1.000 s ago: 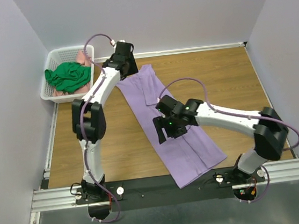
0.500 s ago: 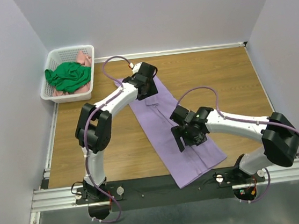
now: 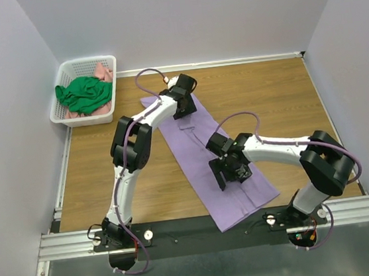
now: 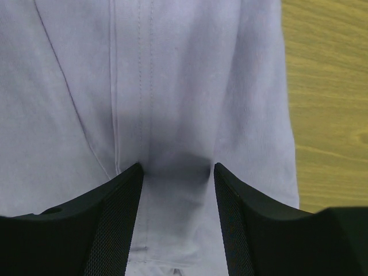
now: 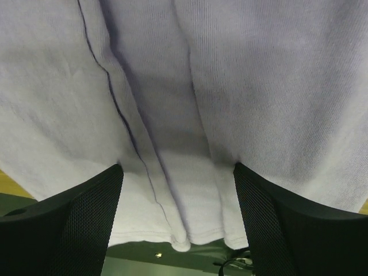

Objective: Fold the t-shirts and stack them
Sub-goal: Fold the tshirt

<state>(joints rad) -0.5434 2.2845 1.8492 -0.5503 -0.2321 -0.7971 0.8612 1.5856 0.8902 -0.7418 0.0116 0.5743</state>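
Clamping from their released, spread-fingered stance, the left gripper [image 3: 182,103] and right gripper [image 3: 232,172] may catch just one layer of the purple t-shirt [image 3: 195,143] overhanging the table's [image 3: 287,99] near edge.

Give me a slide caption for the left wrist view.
Left hand, open, resting on the purple t-shirt, wooden table at right.

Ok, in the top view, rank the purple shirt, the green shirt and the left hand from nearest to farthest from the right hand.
1. purple shirt, directly under the right hand
2. left hand, farther back on the shirt
3. green shirt, in the far-left basket
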